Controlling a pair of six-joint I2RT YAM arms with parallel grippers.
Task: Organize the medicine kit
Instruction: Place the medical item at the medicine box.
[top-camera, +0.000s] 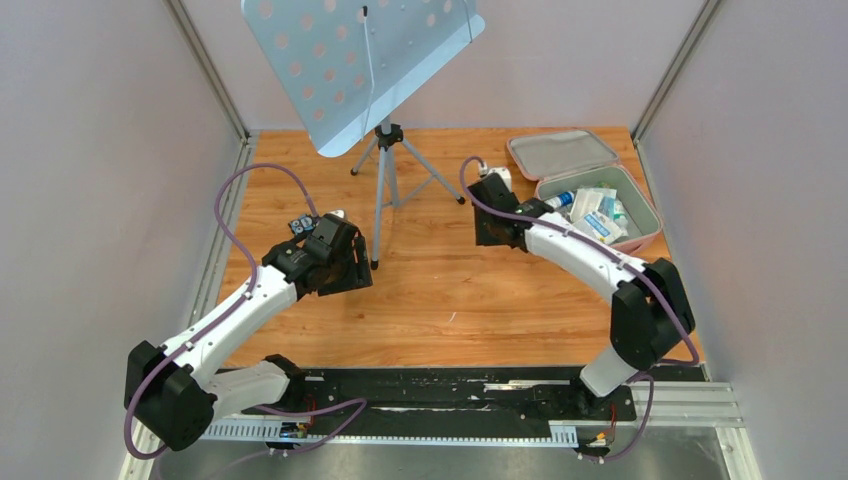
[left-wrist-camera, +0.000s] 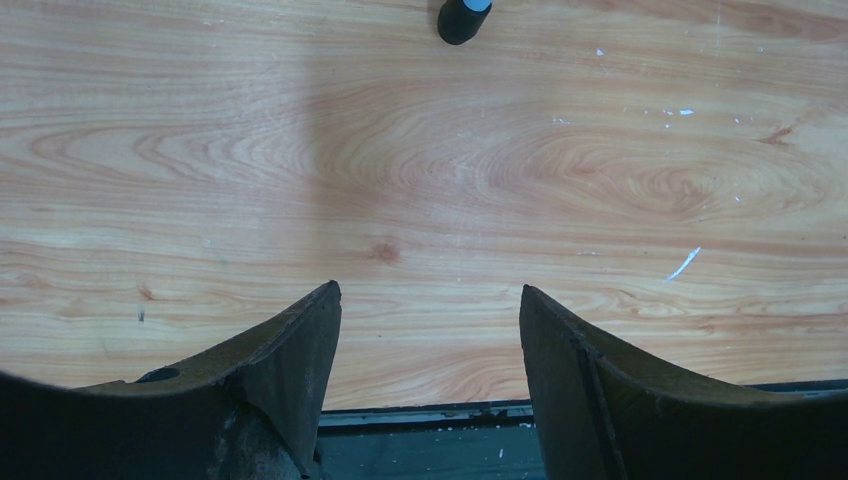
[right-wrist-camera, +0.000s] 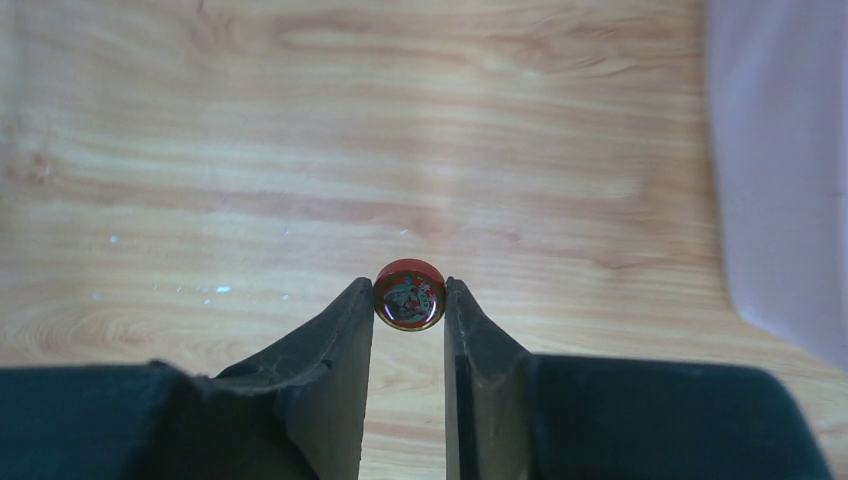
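So the right gripper (right-wrist-camera: 408, 292) has its jaws pressed against both sides of a little red tin (right-wrist-camera: 409, 300) – round, with a picture on the lid, pinched right at the fingertips. Holding it that far out makes sense to me, since the tin is tiny and a deeper grip would probably bury it between the pads. It's lifted clear of the table (top-camera: 440, 300), not just resting on it.

The medicine kit (top-camera: 648, 205) sits at the far right of the table with its lid flipped open flat behind it, and the tray side is already holding a bunch of blue-and-white packets. The right arm is just to the left of the kit, so my guess is the tin goes in there next – a short hop over the rim.

The left gripper (left-wrist-camera: 428, 290) hangs over bare wood near the music stand (top-camera: 385, 190), jaws spread wide with nothing in them. Looks like it's parked out of the way while the other arm does the work
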